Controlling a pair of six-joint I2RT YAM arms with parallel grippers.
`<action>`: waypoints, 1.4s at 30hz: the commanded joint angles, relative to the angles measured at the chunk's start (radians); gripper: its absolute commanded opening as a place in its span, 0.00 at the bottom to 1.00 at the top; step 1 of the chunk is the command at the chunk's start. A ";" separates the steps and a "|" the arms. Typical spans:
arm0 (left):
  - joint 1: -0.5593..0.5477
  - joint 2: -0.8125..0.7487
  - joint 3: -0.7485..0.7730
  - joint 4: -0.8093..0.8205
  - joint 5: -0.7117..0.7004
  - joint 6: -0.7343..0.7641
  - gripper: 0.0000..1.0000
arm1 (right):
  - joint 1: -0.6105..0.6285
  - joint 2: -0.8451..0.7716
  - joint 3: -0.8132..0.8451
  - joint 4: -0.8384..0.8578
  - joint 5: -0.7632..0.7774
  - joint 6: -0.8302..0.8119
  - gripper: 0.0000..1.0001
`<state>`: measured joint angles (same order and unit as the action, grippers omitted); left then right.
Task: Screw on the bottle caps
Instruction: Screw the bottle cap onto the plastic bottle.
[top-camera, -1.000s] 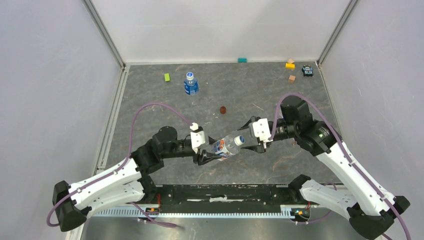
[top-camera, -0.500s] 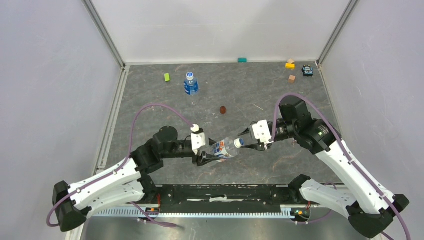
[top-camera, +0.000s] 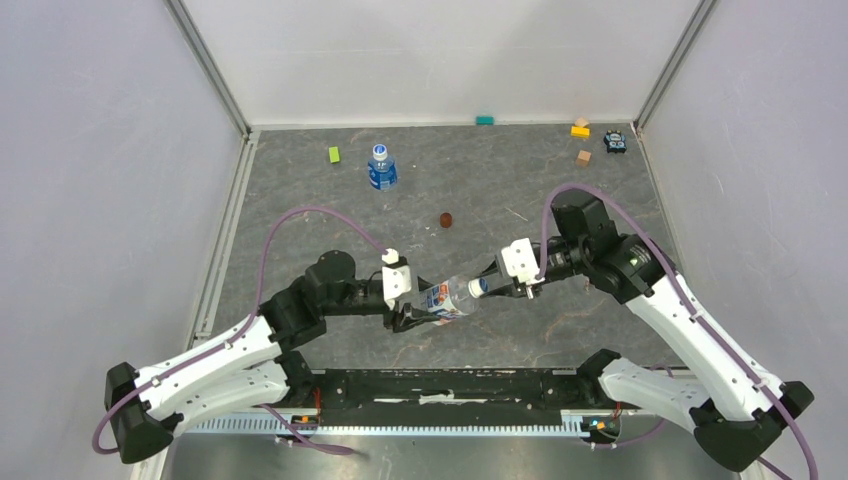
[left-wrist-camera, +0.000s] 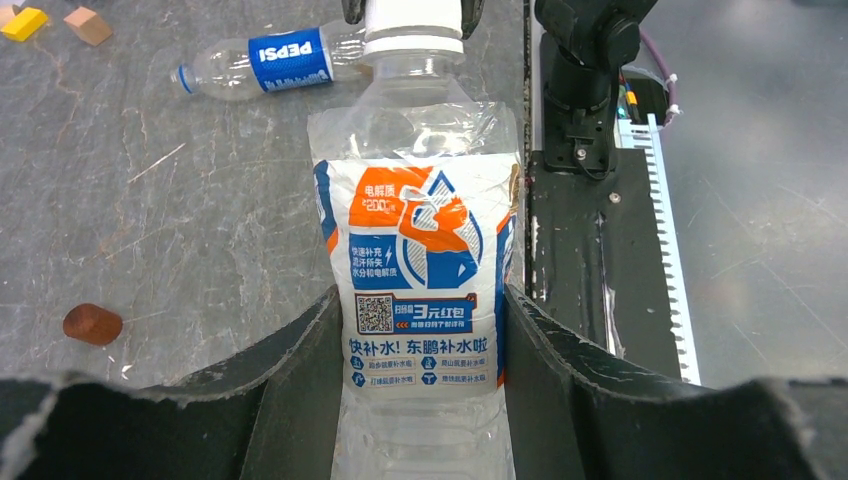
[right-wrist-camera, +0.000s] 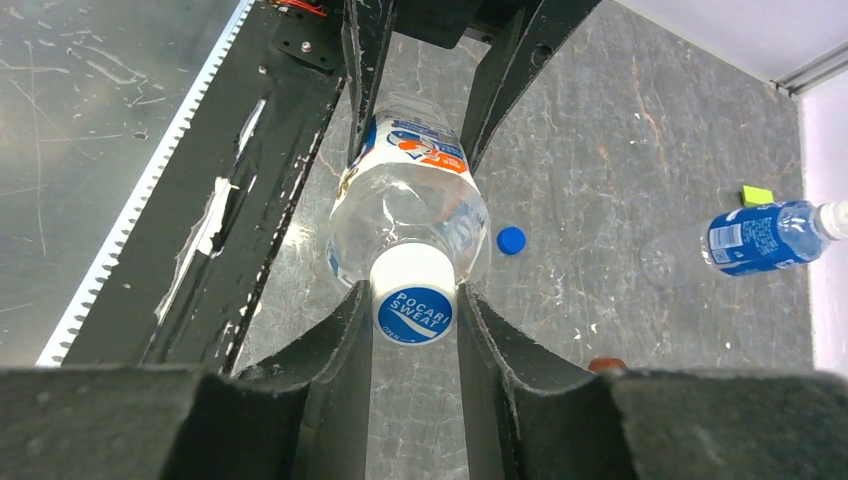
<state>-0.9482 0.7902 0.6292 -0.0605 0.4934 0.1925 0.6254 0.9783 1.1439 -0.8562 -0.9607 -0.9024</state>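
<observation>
My left gripper (left-wrist-camera: 420, 300) is shut on the body of a clear bottle (left-wrist-camera: 415, 180) with an orange-and-blue label and holds it above the table near the front (top-camera: 440, 298). A white-and-blue cap (right-wrist-camera: 413, 312) sits on the bottle's neck. My right gripper (right-wrist-camera: 414, 300) is closed on that cap, one finger against each side (top-camera: 488, 286). A solid blue cap (right-wrist-camera: 511, 240) lies loose on the table under the bottle. A second, blue-labelled bottle (top-camera: 381, 168) stands at the back left. A third bottle (left-wrist-camera: 270, 60), marked Pepsi, lies on its side beyond the held one.
A dark red-brown disc (top-camera: 446, 220) lies mid-table. Toy blocks sit along the back: green (top-camera: 334, 154), teal (top-camera: 485, 120), yellow (top-camera: 580, 129) and tan (top-camera: 583, 157), with a small dark toy (top-camera: 614, 141) in the corner. The black base rail (top-camera: 450, 385) runs along the near edge.
My right gripper has closed in on the cap. The left gripper still holds the bottle, in the same place.
</observation>
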 joint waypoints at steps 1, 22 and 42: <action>0.003 -0.007 0.055 0.049 0.002 0.044 0.02 | -0.004 0.027 0.032 0.010 -0.014 0.073 0.00; -0.236 0.060 0.004 0.404 -0.625 0.399 0.02 | -0.003 0.007 -0.416 0.761 0.316 1.355 0.00; -0.630 0.291 -0.157 0.887 -1.121 1.010 0.02 | -0.003 -0.063 -0.757 1.122 0.445 2.003 0.00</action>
<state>-1.4872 1.0603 0.4187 0.3672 -0.7834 1.0313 0.5888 0.8967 0.4263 0.2028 -0.5095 0.9714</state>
